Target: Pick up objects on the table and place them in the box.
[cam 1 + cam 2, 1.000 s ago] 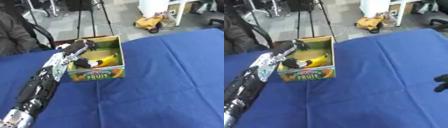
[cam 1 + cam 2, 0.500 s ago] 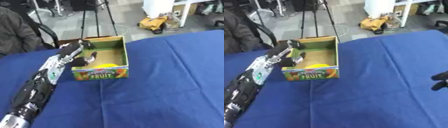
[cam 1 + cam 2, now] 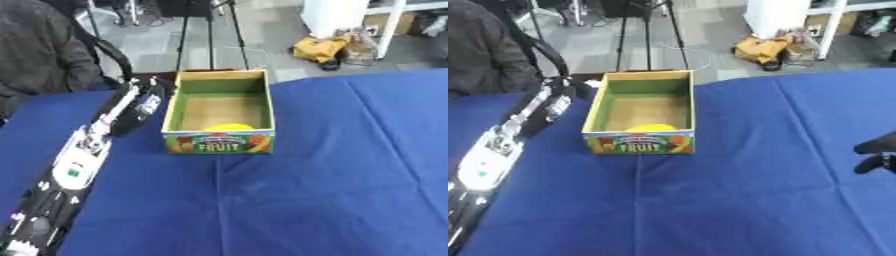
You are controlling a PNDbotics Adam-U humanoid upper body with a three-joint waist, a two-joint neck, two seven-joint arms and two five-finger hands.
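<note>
A: Down at the right edge of the right eye view, the right hand [image 3: 877,154] is showing as dark curled fingers, gripping nothing, hanging over the blue table [image 3: 332,190].

B: And in the upper middle, the fruit box [image 3: 220,114] is sitting upright on the cloth, with a yellow object [image 3: 227,127] lying inside against its near wall.

A: The left arm is stretching up from the lower left, the left hand [image 3: 147,95] lying just beside the box's left wall. I cannot tell how its fingers are standing.
</note>
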